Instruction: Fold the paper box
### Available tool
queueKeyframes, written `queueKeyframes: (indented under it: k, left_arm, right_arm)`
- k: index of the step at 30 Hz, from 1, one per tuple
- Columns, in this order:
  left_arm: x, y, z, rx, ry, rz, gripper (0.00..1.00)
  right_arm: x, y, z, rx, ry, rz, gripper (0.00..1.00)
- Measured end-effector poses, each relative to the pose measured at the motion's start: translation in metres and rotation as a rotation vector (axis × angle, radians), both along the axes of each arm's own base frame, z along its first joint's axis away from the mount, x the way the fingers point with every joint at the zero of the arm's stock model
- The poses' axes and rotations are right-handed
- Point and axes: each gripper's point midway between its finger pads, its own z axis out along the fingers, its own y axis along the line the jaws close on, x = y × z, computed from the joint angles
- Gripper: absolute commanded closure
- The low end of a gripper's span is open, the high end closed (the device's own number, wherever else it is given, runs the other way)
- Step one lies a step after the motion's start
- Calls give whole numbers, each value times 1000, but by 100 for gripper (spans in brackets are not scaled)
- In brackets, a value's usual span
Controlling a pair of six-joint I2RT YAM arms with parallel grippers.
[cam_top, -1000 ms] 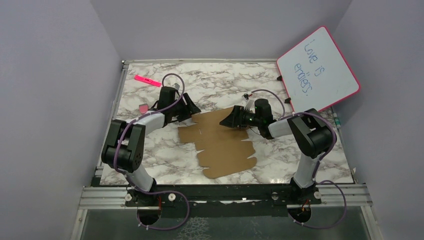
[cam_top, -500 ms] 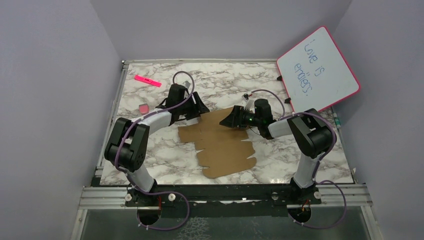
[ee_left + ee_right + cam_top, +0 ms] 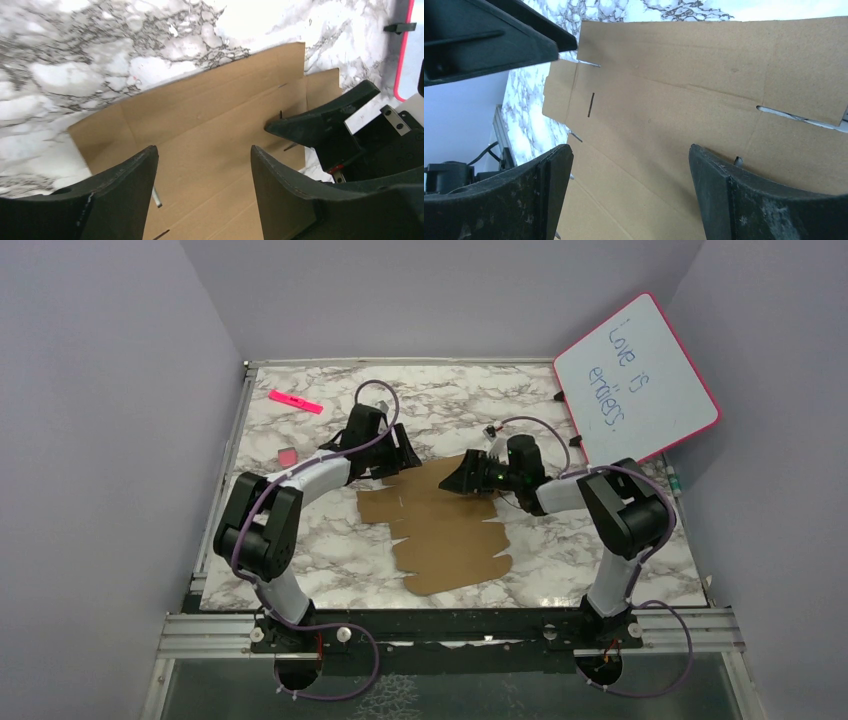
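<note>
"Top external view: where is the flat brown die-cut cardboard sheet (image 3: 445, 530)?"

"Unfolded on the white marbled table (image 3: 350, 565), between the arms. Over its far end, the left end effector (image 3: 385, 465) and right end effector (image 3: 458, 483) both have fingers spread, gripping nothing. Beyond, a pink-framed whiteboard (image 3: 635, 375) leans."

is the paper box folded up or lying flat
Flat: the paper box lies spread as an unfolded sheet on the marble table.

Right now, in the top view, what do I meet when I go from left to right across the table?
Pink marker → left gripper → right gripper → whiteboard. The cardboard sheet spreads below both grippers, so I leave it out.
</note>
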Motion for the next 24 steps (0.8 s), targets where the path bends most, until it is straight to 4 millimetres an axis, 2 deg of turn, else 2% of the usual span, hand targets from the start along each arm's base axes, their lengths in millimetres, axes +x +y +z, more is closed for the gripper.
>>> queueKeyframes:
  k: [3,7,12,18,24]
  left_arm:
    - [4,7,14,34,-43,12,27]
    - [8,9,37,48,-113,14,27]
    - [8,-8,37,58,-125,-31,27]
    - [12,-34,13,82,-92,-94,27]
    - [14,-36,-12,107,-48,-107,27]
  right_arm:
    - [5,-3,7,-38,-9,-16,9]
    - [23,-9,30,-79,-72,-52,10]
    - [56,-34,51,-136,-144,-143,16]
    - [85,-66,42,-222,-133,-240,25]
    - [96,-78,11,-278,-64,-259,34]
